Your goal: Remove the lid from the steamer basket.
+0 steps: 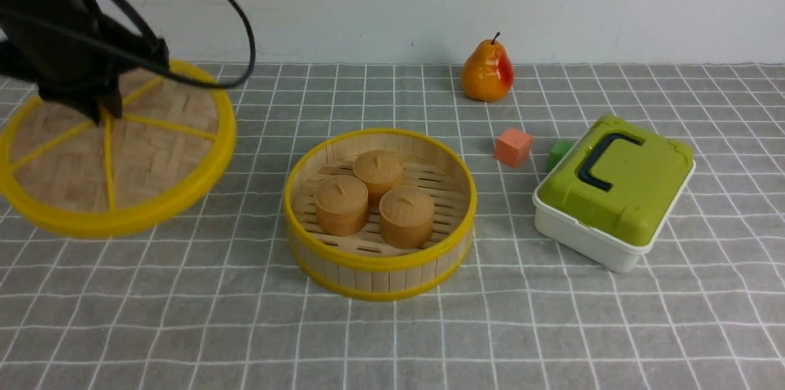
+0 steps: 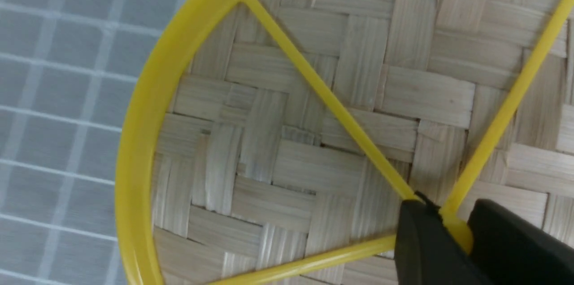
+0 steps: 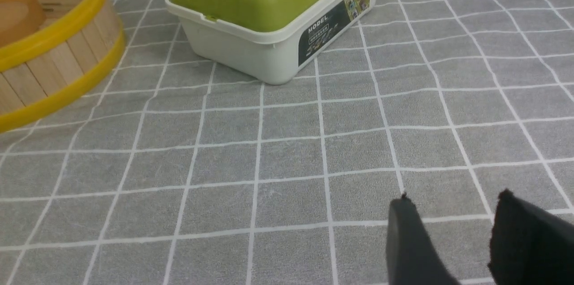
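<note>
The left gripper (image 1: 103, 109) holds the lid (image 1: 153, 151) by its middle, tilted, left of the open steamer basket (image 1: 380, 267) and apart from it.
The black left arm (image 1: 55, 28) reaches down from the front view's upper left, its tool pointing onto the disc where the yellow spokes meet. The left wrist view shows the grip: 2 dark fingers (image 2: 421, 244) pinching the yellow centre knob (image 2: 456, 231). The front view shows the basket uncovered, with 3 brown buns (image 1: 380, 172) inside. The right gripper (image 3: 455, 200) appears solely in its own wrist view, fingers spread with nothing between them, low over the grey checked cloth (image 3: 269, 150) near the green-lidded white box (image 3: 269, 20).
</note>
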Available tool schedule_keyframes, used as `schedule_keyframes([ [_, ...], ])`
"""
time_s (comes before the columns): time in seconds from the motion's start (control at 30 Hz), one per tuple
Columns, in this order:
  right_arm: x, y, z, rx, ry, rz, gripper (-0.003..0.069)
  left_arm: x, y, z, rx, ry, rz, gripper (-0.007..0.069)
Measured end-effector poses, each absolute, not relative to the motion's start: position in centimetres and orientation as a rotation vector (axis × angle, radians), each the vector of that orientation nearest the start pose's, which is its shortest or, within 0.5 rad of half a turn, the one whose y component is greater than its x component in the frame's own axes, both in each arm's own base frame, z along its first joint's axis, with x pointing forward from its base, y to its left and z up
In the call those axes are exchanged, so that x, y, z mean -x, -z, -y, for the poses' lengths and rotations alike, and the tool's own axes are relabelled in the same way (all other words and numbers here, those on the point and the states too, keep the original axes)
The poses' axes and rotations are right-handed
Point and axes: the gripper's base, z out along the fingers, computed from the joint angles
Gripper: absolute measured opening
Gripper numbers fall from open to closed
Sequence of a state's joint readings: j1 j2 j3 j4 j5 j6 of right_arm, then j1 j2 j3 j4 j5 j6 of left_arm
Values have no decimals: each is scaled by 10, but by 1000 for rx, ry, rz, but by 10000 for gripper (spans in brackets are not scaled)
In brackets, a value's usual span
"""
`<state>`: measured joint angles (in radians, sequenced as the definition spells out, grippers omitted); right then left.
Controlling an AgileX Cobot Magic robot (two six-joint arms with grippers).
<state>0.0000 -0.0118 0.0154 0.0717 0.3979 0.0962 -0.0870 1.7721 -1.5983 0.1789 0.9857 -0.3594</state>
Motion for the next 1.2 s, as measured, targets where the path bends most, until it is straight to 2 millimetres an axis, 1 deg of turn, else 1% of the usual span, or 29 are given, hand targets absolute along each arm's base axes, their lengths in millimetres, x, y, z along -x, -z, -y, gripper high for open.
schedule_keyframes([
  [0.03, -52, -173, -3, -134, -137, -1882, 241, -389, -306, 21, 274, -74, -2621, 107],
  [0.07, -52, -173, -3, -134, -137, -1882, 241, -393, -284, 25, 265, -62, -2657, 107],
  [0.13, -52, -173, -3, -134, -137, -1882, 241, -400, -254, 30, 265, -44, -2677, 107],
  [0.2, -52, -173, -3, -134, -137, -1882, 241, -410, -234, 32, 295, -27, -2672, 107],
  [0.3, -52, -173, -3, -134, -137, -1882, 241, -418, -213, 32, 343, -32, -2672, 107],
  [0.4, -52, -173, -3, -134, -137, -1882, 241, -422, -205, 32, 373, -27, -2668, 108],
  [0.47, -52, -173, -3, -134, -137, -1882, 241, -423, -205, 32, 375, -24, -2659, 130],
  [0.53, -52, -173, -3, -134, -137, -1882, 241, -423, -206, 32, 376, -20, -2652, 180],
  [0.6, -52, -173, -3, -134, -137, -1882, 241, -422, -210, 32, 379, -9, -2643, 262],
  [0.63, -52, -173, -3, -134, -137, -1882, 241, -422, -210, 32, 380, -8, -2643, 269],
  [0.67, -52, -173, -3, -134, -137, -1882, 241, -419, -221, 33, 382, 12, -2620, 325],
  [0.73, -52, -173, -3, -134, -137, -1882, 241, -414, -245, 34, 387, 59, -2551, 344],
  [0.77, -52, -173, -3, -134, -137, -1882, 241, -410, -262, 34, 391, 91, -2500, 339],
  [0.83, -52, -173, -3, -134, -137, -1882, 241, -399, -298, 36, 383, 155, -2389, 302],
  [0.87, -52, -173, -3, -134, -137, -1882, 241, -389, -318, 38, 368, 186, -2328, 277],
  [0.9, -52, -173, -3, -134, -137, -1882, 241, -387, -322, 39, 363, 192, -2314, 263],
  [0.93, -52, -173, -3, -134, -137, -1882, 241, -371, -350, 43, 322, 236, -2211, 209],
  [0.97, -52, -173, -3, -134, -137, -1882, 241, -359, -363, 49, 288, 260, -2162, 175],
  [1.0, -52, -173, -3, -134, -137, -1882, 241, -344, -378, 55, 242, 288, -2100, 132],
  [1.07, -52, -173, -3, -134, -137, -1882, 241, -312, -401, 65, 153, 333, -1989, 57],
  [1.13, -52, -173, -3, -134, -137, -1882, 241, -284, -410, 72, 74, 364, -1918, -13],
  [1.2, -52, -173, -3, -134, -137, -1882, 241, -253, -410, 73, 29, 389, -1872, -13],
])
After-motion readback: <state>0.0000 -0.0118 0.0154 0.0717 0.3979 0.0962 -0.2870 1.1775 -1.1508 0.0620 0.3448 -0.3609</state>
